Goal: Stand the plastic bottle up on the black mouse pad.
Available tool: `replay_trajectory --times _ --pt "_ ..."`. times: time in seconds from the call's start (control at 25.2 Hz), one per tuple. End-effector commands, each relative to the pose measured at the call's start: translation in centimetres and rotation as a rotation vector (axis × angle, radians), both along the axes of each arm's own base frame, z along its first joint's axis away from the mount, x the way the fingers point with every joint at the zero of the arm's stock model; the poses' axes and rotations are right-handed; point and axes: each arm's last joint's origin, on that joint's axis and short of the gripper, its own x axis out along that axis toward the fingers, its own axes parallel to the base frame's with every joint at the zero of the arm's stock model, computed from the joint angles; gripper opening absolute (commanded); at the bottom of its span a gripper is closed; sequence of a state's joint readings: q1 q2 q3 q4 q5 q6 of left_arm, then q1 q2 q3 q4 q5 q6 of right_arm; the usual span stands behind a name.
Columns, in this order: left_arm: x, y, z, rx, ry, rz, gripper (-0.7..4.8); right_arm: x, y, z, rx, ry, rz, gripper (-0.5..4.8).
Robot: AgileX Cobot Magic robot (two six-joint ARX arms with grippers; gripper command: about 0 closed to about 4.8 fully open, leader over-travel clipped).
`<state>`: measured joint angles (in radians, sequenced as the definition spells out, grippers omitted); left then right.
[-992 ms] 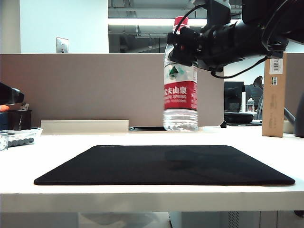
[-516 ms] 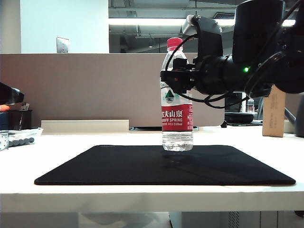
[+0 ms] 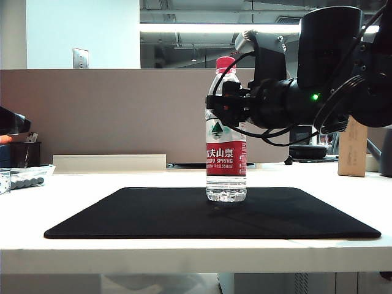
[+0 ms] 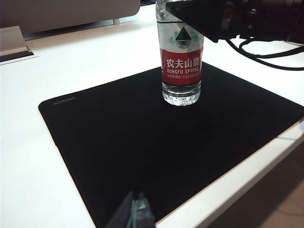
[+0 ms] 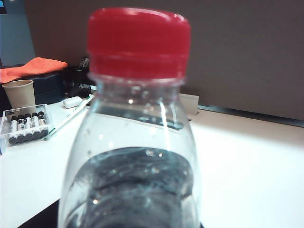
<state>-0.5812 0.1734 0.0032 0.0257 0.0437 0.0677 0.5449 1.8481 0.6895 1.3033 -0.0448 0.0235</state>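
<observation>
The plastic bottle (image 3: pixel 226 147) stands upright on the black mouse pad (image 3: pixel 153 214), its base resting toward the far edge of the pad, a little right of the middle as seen from the front. The right claw (image 3: pixel 219 105) reaches in level from the right and is clamped around the bottle's upper body, just below the shoulder and above the red-and-white label. The red cap pokes up clear above the claw. From the right wrist camera the bottle (image 5: pixel 135 142) fills the frame, cap and neck dead ahead and very close, so the claw's own fingers are out of sight there. A tray of marker pens (image 5: pixel 24 124) sits on the white table (image 5: pixel 247 161) off behind it.

The left claw (image 4: pixel 133 213) hangs well back from the action, off to the left of the pad (image 4: pixel 142 152). Only the tips show at the frame's edge, pressed close together with nothing between them. From there the bottle (image 4: pixel 181 61) stands well apart from it, on the opposite side of the pad.
</observation>
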Motion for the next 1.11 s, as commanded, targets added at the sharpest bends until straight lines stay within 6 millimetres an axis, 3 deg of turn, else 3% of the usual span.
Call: replay_trajectory --times 0.04,0.16,0.2,0.28,0.32,0.67,0.75,1.11 --pt "0.0 0.0 0.3 -0.007 -0.016 -0.002 -0.04 0.0 0.0 1.5 0.059 -0.083 0.0 2.16" --pt "0.0 0.0 0.3 -0.006 -0.015 -0.002 -0.04 0.0 0.0 1.2 0.044 -0.058 0.0 2.17" --pt "0.0 0.0 0.3 -0.006 -0.015 -0.002 -0.04 0.1 0.0 0.9 0.026 -0.03 0.0 2.52" --pt "0.0 0.0 0.3 -0.007 -0.016 -0.002 -0.04 0.1 0.1 0.7 0.016 -0.012 0.0 3.91" --pt "0.0 0.0 0.3 -0.007 -0.016 -0.002 -0.04 0.1 0.1 0.7 0.017 -0.013 0.0 4.24" --pt "0.0 0.0 0.3 -0.006 -0.015 -0.002 -0.04 0.0 0.0 1.5 0.062 -0.085 0.005 4.34" --pt "0.0 0.0 0.3 -0.007 -0.016 -0.002 -0.04 -0.1 0.0 2.0 0.081 -0.117 0.004 4.71" --pt "0.0 0.8 1.0 -0.05 -0.087 0.055 -0.04 -2.2 -1.3 8.6 0.19 -0.295 0.0 4.79"
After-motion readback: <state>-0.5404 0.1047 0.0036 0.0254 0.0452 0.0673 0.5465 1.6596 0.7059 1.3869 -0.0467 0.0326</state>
